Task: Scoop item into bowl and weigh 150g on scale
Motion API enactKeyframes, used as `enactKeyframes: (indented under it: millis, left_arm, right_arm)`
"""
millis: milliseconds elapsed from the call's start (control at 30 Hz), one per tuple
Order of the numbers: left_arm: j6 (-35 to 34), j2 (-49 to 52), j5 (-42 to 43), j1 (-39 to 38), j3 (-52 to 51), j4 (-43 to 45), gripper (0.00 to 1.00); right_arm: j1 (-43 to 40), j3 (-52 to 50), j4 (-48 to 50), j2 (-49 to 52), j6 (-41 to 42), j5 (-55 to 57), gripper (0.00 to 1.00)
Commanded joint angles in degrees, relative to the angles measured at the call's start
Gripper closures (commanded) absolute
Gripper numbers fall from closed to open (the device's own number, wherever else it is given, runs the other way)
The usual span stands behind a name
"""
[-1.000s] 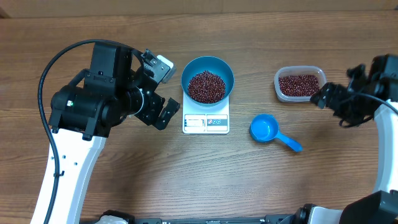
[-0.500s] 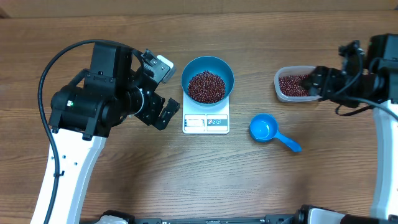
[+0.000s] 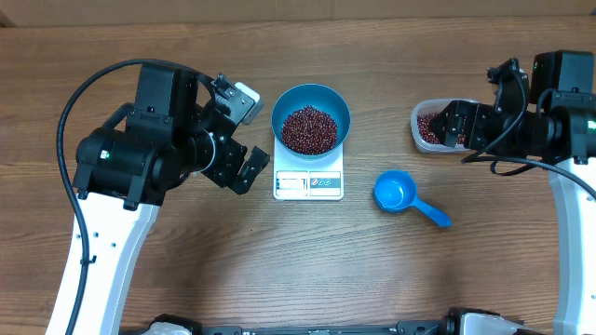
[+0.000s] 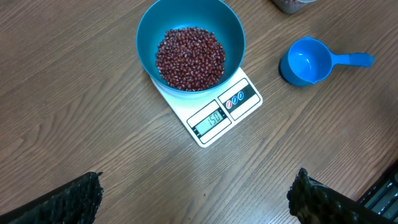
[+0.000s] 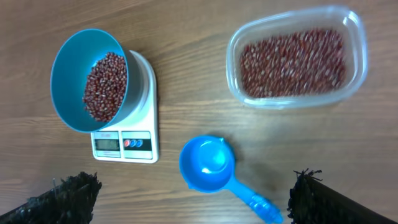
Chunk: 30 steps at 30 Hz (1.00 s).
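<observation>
The left arm (image 3: 102, 233) rose from the near left corner of the desk (image 3: 307, 279), its white link climbing to a bulky black wrist over the desk's left half. The left hand (image 3: 250, 135) pointed toward the middle of the desk, jaws spread wide and holding nothing; in its wrist view the fingertips (image 4: 68, 202) sat at the two bottom corners. The right arm (image 3: 573, 214) came up along the right edge and bent inward near the far right corner. The right hand (image 3: 453, 126) hung there, jaws wide apart and empty.
</observation>
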Motion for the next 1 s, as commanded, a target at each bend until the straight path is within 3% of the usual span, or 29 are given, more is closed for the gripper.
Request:
enactKeyframes:
  millis: [0,167,400,700,800,967]
  left_arm:
    - [0.9,-0.2,0.9,-0.1,0.8,0.2,0.01]
    - [0.9,-0.2,0.9,-0.1,0.8,0.2,0.0]
    - [0.9,-0.2,0.9,-0.1,0.8,0.2,0.0]
    - [0.9,-0.2,0.9,-0.1,0.8,0.2,0.0]
    - [0.9,-0.2,0.9,-0.1,0.8,0.2,0.0]
    - [0.9,-0.2,0.9,-0.1,0.8,0.2,0.0]
  right_arm:
    - [0.3,1.8,2.7,-0.7,-10.5,0.2,0.0]
    - [0.3,1.8,7.2,-2.1,-22.8,-2.8,0.0]
    - [0.6,-4.3,17.0,-9.6,-25.3,-2.7,0.0]
    - [0.6,-36.0,47.7,-28.9,-22.0,-2.9,0.0]
    - [0.6,-50.0,59.4,-39.8,-19.1,-3.5,0.0]
    - [0.6,-63.5,66.1,-54.8,-18.3,-8.2,0.0]
